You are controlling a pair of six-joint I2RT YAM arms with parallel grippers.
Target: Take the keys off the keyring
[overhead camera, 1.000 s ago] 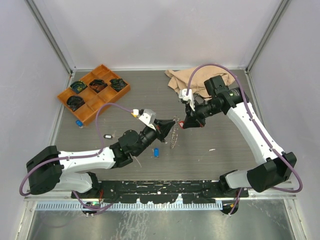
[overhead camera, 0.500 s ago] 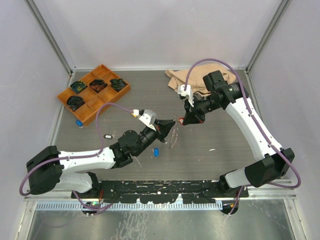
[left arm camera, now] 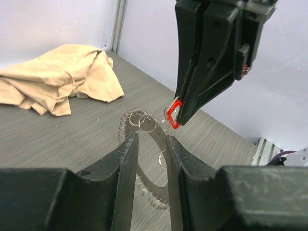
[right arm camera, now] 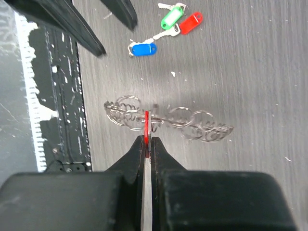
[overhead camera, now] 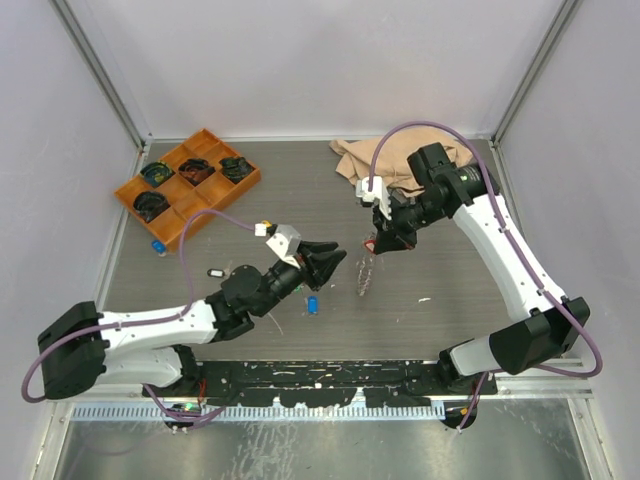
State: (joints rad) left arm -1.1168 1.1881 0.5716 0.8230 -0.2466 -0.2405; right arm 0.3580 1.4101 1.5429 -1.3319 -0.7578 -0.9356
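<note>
Right claw (overhead camera: 376, 246) is clenched on a red tag (overhead camera: 372, 241), and the keyring (overhead camera: 365, 272) dangles from it above the counter (overhead camera: 450, 310); your left claw (overhead camera: 328, 260) gapes beside it, holding nothing.

From the left wrist, the ring hangs just beyond the spread fingers (left arm camera: 127, 168). Close off-line and you likely knock it swinging.

From the right wrist, thin tips pinch the tag edge-on. A hard tug could slip it, dropping everything near the blue key (right arm camera: 143, 49).
</note>
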